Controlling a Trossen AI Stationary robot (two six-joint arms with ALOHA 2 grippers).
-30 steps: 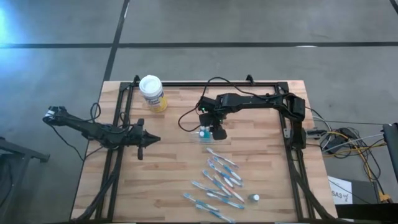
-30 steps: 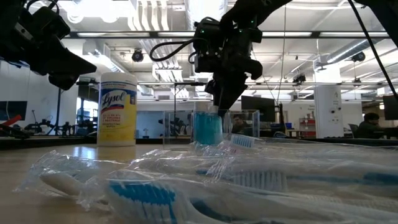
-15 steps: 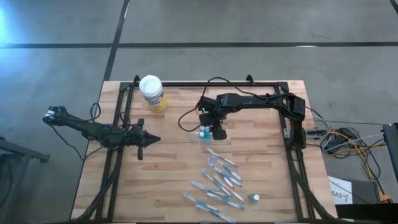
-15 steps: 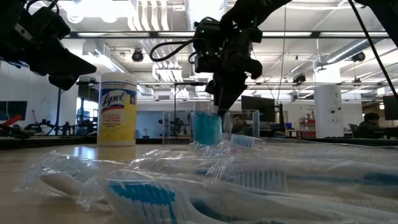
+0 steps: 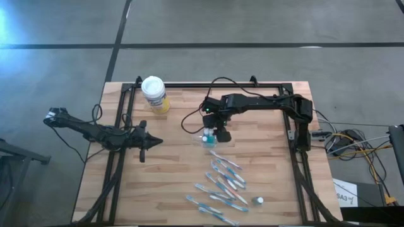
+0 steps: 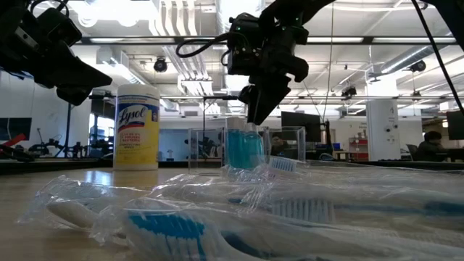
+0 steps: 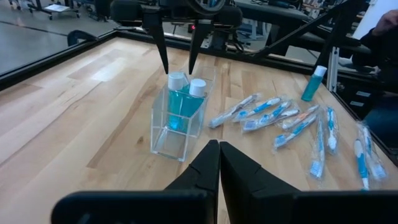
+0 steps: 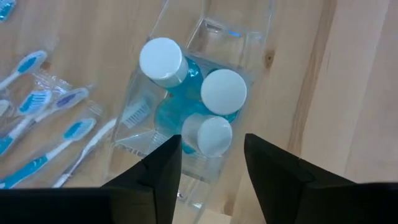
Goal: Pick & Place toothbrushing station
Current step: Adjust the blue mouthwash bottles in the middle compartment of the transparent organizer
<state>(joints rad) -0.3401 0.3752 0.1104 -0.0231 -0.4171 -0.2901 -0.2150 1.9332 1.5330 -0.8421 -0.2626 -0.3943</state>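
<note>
Now we look down on the wooden table (image 5: 164, 183) and find the right gripper (image 5: 215, 134) poised just above a clear plastic box (image 7: 179, 118) near the table's middle. Its fingers (image 8: 160, 171) stand spread apart with nothing between them, straddling the air over the box. Inside that box we count three small bottles (image 8: 203, 102) of blue liquid with white round caps, packed upright and touching one another. A fourth bottle (image 5: 258, 200) sits alone toward the near right corner, well apart from the box. Between the two we see the toothbrushes (image 5: 222, 184), blue and white, each in a clear wrapper, scattered loosely in a slanting spread. From table height the wrapped toothbrushes fill the foreground, the box behind them. Over on the left side, the left gripper (image 5: 155, 142) waits above the wood with its fingers pressed together, holding nothing. A yellow canister (image 5: 154, 94) with a white lid stands at the far edge.
</note>
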